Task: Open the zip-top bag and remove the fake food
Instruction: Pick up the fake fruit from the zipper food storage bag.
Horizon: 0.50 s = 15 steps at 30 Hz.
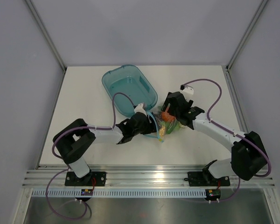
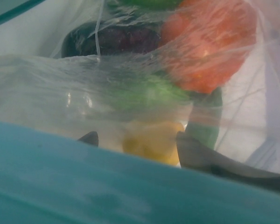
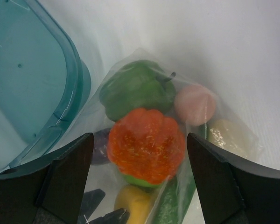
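The clear zip-top bag (image 1: pixel 168 127) lies on the table between my grippers, with fake food inside. The right wrist view shows a green pepper (image 3: pixel 135 88), an orange-red piece (image 3: pixel 147 144), a pinkish piece (image 3: pixel 195 103), a whitish piece (image 3: pixel 226 135), a yellow lemon (image 3: pixel 133 200), a cucumber (image 3: pixel 172 205) and a purple eggplant (image 3: pixel 100 144). My right gripper (image 3: pixel 140 158) is wide open above the orange-red piece. My left gripper (image 2: pixel 137 144) is at the bag's near-left end, fingertips apart. The teal zip strip (image 2: pixel 84 186) lies blurred across its fingers. The lemon (image 2: pixel 151 140) shows between them.
A rigid translucent teal tub (image 1: pixel 129 88) stands just behind and left of the bag, close to both grippers; its rim shows in the right wrist view (image 3: pixel 70 79). White walls and metal posts bound the table at the back and sides.
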Motion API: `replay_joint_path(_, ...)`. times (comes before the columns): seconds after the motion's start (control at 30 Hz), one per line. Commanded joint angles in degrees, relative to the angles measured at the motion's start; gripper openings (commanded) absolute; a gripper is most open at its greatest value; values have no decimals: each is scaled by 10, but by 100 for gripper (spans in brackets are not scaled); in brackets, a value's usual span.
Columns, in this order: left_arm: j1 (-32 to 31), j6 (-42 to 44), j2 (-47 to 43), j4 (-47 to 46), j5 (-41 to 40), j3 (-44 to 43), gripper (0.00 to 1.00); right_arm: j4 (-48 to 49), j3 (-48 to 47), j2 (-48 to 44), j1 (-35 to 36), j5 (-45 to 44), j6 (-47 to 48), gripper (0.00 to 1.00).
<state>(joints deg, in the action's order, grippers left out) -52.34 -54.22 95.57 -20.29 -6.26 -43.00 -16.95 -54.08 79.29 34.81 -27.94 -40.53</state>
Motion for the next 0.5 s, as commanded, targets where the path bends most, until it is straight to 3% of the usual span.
replay_joint_path(0.0,-4,14,16,-18,-14,-34,71,30,11,6,-4,45,-30,88)
replay_joint_path(0.47,-10,25,48,-32,19,-59,67,46,38,44,-4,77,-31,87)
